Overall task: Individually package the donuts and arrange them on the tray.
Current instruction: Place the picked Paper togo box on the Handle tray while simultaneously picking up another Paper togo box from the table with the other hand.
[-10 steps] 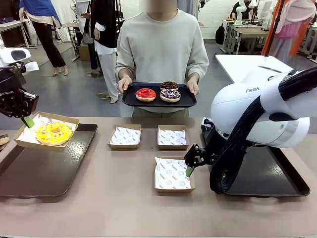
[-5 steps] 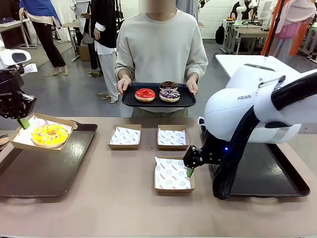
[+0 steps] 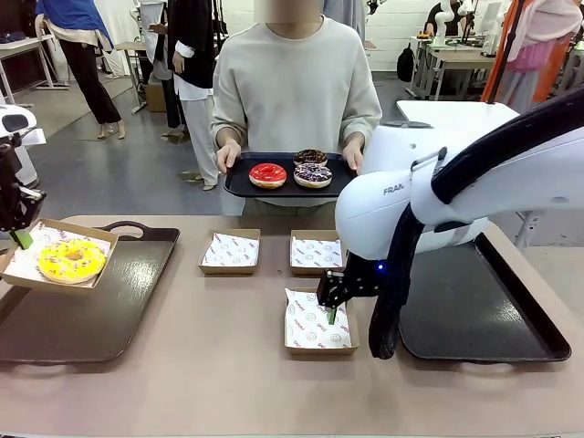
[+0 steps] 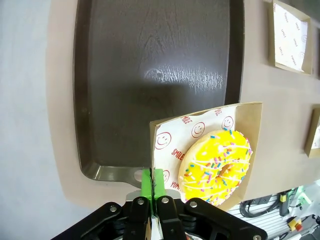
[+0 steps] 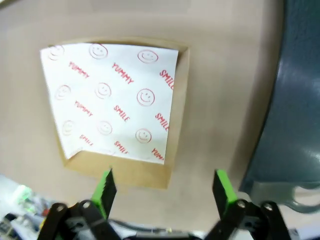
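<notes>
- Your left gripper is pinched shut on the yellow donut's box, over the left tray's near end.
- Right gripper is wide, empty, above a bare box.
- Three donuts are left to box.

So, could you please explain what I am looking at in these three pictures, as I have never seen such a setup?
Two white robot arms share a table with a person. The wide picture looks across from the robot's side; the other two come from cameras on each wrist. The left arm has its jaws shut on the rim of a cardboard box holding the yellow donut, at the edge of the left tray. The right arm has its jaws open over an empty lined box. Two more empty boxes sit farther back. The person holds a black tray with the red donut, brown donut and purple donut.
</notes>
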Robot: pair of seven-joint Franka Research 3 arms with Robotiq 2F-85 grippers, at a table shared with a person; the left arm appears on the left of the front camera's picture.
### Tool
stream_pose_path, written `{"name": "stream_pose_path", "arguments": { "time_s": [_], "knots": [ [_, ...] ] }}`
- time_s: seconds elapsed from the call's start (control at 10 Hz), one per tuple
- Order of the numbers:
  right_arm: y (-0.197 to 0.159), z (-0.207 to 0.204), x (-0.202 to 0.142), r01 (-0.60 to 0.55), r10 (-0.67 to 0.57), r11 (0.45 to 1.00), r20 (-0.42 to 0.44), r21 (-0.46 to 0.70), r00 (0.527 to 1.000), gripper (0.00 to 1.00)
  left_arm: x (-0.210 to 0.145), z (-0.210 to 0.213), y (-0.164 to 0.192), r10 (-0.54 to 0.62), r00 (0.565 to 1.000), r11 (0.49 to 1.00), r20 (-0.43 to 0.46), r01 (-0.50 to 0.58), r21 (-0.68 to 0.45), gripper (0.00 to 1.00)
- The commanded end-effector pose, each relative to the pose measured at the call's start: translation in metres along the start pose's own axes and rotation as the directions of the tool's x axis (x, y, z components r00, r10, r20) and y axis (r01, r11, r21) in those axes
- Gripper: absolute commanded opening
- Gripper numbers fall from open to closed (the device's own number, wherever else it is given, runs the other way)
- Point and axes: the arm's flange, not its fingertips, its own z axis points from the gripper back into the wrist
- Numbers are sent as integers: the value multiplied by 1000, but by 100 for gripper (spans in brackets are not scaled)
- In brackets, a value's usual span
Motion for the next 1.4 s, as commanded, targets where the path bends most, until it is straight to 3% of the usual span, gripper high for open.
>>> {"name": "stream_pose_path", "arguments": {
  "time_s": [0.0,0.4,0.8,1.3],
  "knots": [
    [10,-14,5,37,-35,998,45,-45,998,100,-4,-20,2,-49,998,999,30,49,-16,1],
    [2,-29,-6,55,-52,998,73,-35,996,100,0,-53,-8,-124,992,992,-15,124,6,1],
    [0,-37,-10,58,-53,997,91,-50,994,100,-1,-72,-14,-86,996,996,-25,85,-33,1],
    [4,-27,-4,98,-87,994,174,-51,981,100,0,-83,-23,-39,999,999,-34,38,-37,1]
  ]
}}
